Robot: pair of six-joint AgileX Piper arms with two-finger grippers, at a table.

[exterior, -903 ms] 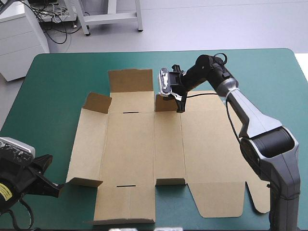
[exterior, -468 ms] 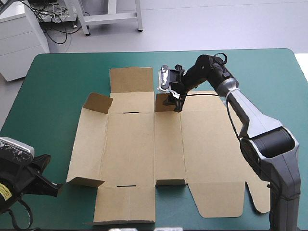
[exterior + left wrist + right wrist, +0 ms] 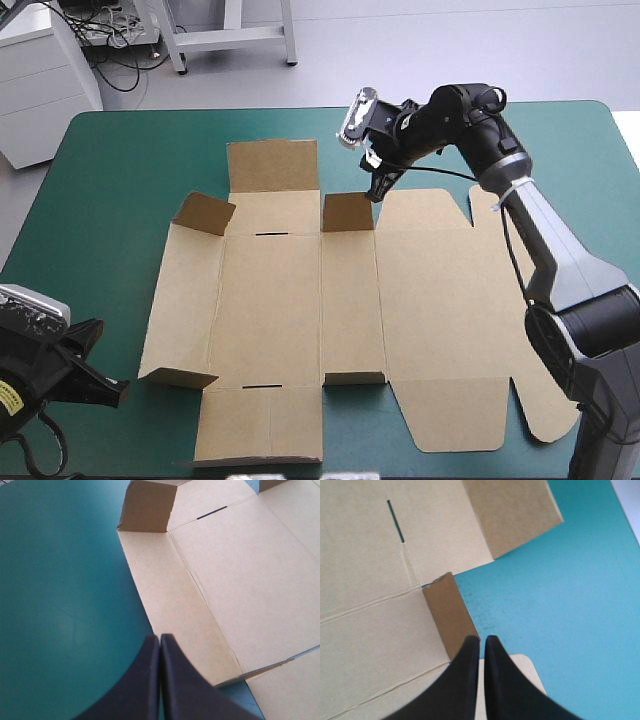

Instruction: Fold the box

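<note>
Brown box point(image 3: 300, 320) spread open mid-desk on teal-green desk point(image 3: 120, 160); most panels flat. Small flap point(image 3: 347, 212) at far edge upright; corner flap point(image 3: 203, 212) at far left tilted up; two near flaps point(image 3: 355, 377) slightly raised. Right pincer point(image 3: 378, 190) raised at box's far edge, just beside upright small flap, pressed together, empty. Left pincer point(image 3: 160, 636) near desk's front-left corner, at box's left edge, likewise pressed together, empty.

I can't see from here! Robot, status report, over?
Left black gripper shut, beside mostly flat brown cardboard box. Right black gripper shut, near its far raised flap. Nothing in the way.
</note>
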